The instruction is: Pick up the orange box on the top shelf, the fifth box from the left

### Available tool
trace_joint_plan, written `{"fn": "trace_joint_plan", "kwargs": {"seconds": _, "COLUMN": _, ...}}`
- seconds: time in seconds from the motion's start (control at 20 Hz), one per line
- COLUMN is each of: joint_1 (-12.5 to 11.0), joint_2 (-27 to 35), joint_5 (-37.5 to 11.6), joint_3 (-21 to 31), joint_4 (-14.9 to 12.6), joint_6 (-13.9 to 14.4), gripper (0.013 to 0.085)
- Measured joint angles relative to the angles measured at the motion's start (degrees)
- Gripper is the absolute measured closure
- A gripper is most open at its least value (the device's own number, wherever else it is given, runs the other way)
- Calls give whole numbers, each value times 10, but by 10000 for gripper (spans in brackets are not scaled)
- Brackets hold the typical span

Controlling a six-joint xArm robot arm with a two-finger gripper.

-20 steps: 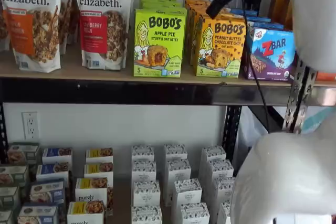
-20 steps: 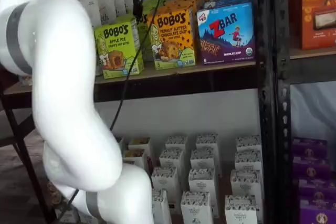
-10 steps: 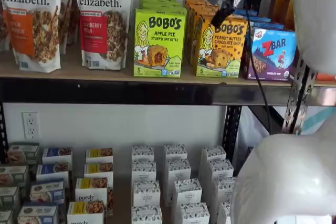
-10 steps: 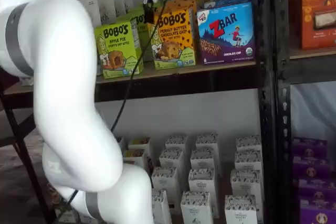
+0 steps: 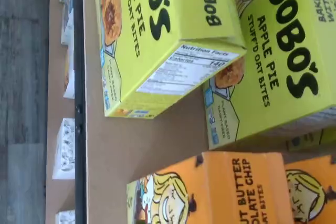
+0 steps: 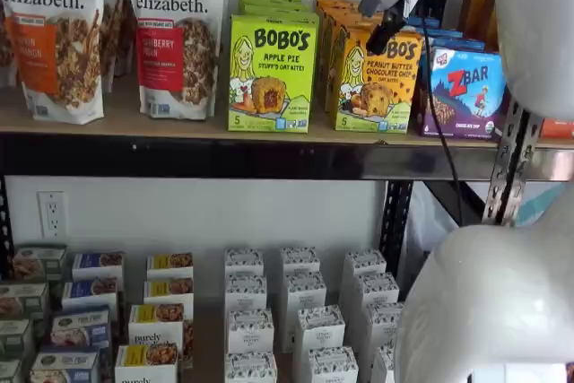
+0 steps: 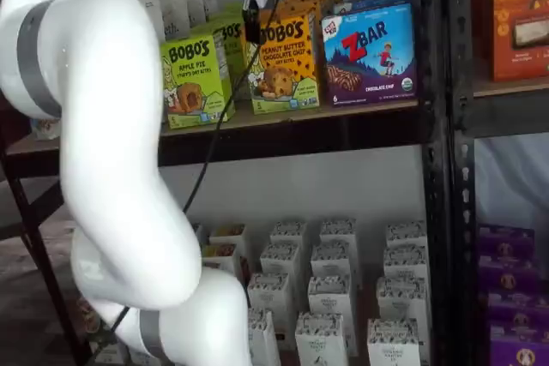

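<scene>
Over the last second the gripper (image 6: 380, 35) has slid sideways along the top shelf (image 6: 179, 123), away from the lime-green Apple Pie box (image 6: 272, 73), and dropped a little, so that its black fingers (image 7: 252, 27) now hang in front of the upper part of the orange box (image 6: 377, 81) rather than above and to the Apple Pie side of it. In one shelf view the fingers show only as a single dark shape, side-on, but in the other a gap between them can be made out; they grip nothing, and they stand spread as wide as they go, released and ready. The orange box stands upright at the front edge of the top shelf, between the Apple Pie box and the blue ZBar box (image 6: 465, 91), just beside each, with more orange cartons lined up behind it. The wrist view agrees: the top of the orange box (image 5: 210, 187) has come into sight next to the Apple Pie boxes (image 5: 168, 40), with a strip of bare shelf board between them. By this showing the approach is closing on the right carton, but the box is not yet touched; the fingers appear to need more travel toward the orange box before they can straddle it and close.
</scene>
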Motion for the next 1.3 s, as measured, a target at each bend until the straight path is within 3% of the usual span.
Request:
{"fn": "trace_joint_plan", "kwargs": {"seconds": 0.3, "joint_1": 12, "joint_2": 19, "joint_5": 6, "joint_3": -18, "joint_4": -38, "joint_6": 6, "gripper": 130}}
{"fn": "trace_joint_plan", "kwargs": {"seconds": 1.3, "joint_1": 57, "joint_2": 104, "joint_5": 135, "joint_3": -122, "joint_4": -138, "joint_6": 45, "gripper": 130}}
